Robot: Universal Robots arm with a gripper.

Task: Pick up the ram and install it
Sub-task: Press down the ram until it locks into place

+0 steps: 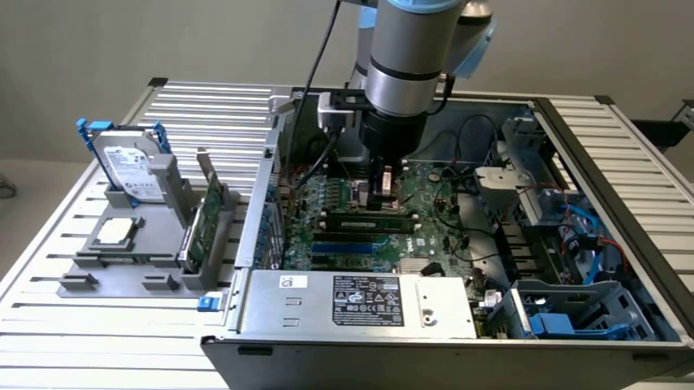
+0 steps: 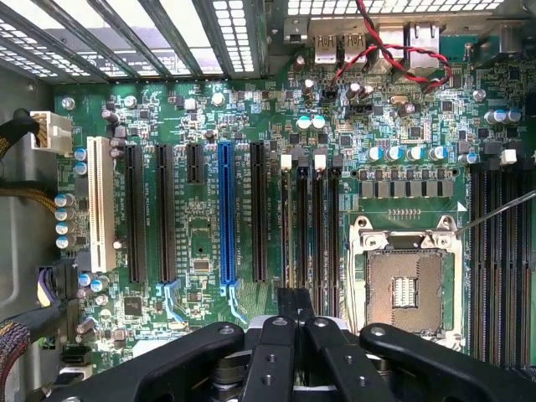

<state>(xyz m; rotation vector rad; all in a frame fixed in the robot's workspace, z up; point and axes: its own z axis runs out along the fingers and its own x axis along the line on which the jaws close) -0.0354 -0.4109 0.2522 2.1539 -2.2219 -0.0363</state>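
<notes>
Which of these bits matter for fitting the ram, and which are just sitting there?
In the job:
gripper, shut, down at the board
ram
memory slots

Lying about:
hard drive
expansion card
processor
power supply

Open computer case [image 1: 325, 325] on a slatted table [image 1: 206, 106]
A hard drive [image 1: 128, 166] stands upright in a grey holder [image 1: 119, 268] at the exterior view's left, beside a green expansion card [image 1: 206, 219]; inside the case lie the motherboard [image 2: 201, 117], its blue slot [image 2: 226, 209], white slot [image 2: 101, 205] and bare CPU socket [image 2: 406, 285]
</notes>
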